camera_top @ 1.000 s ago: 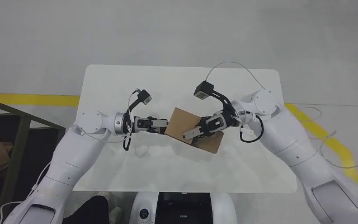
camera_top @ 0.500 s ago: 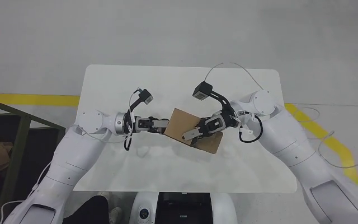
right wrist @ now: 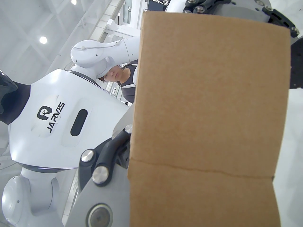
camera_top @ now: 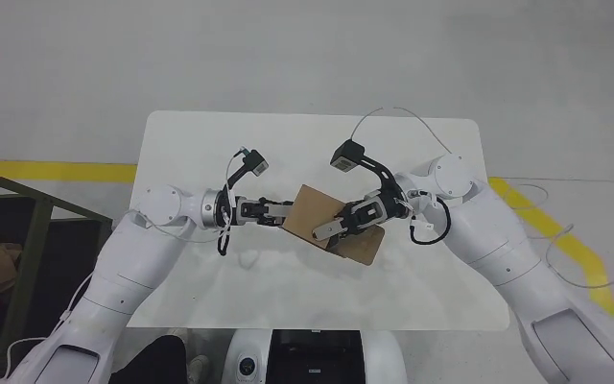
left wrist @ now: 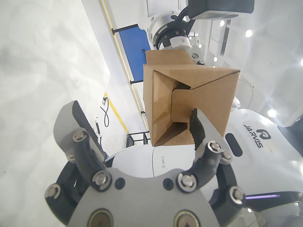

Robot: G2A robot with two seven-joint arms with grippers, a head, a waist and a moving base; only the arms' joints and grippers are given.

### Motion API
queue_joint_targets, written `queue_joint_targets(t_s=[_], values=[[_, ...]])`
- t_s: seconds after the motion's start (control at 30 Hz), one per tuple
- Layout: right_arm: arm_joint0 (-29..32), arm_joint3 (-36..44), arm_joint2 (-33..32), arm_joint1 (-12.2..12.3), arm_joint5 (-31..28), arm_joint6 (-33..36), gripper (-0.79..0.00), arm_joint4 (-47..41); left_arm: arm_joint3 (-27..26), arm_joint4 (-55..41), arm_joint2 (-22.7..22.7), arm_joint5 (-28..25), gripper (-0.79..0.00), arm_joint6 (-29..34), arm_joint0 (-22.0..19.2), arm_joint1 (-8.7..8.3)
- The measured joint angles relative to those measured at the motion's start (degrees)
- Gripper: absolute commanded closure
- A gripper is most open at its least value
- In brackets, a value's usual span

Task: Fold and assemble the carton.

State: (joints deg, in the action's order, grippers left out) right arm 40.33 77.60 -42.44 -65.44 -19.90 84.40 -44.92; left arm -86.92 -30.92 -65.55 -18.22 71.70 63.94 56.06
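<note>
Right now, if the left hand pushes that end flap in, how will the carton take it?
The carton looks like thin, hollow cardboard, so it is probably light. Its end flaps are creased and half folded, so they should hinge inward readily under the left hand. With that end not yet closed, the walls may skew rather than stay square.

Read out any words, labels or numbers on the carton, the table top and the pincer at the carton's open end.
Carton: none; the brown faces and flaps that show are plain cardboard.
Table: none on its white top.
Left pincer: none; its fingers and plate carry only bare screws.
</note>
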Motion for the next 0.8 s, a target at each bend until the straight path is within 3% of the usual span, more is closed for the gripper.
queue_joint_targets(t_s=[0.33, 0.8], values=[[0.0, 0.0, 0.0, 0.0, 0.0, 0.0, 0.0, 0.0, -0.25, -0.4, 0.46, -0.58, -0.785, 0.51, -0.65, 0.26], [0.0, 0.0, 0.0, 0.0, 0.0, 0.0, 0.0, 0.0, 0.39, 1.66, -4.61, -0.61, -0.785, -0.57, 1.4, -0.79]])
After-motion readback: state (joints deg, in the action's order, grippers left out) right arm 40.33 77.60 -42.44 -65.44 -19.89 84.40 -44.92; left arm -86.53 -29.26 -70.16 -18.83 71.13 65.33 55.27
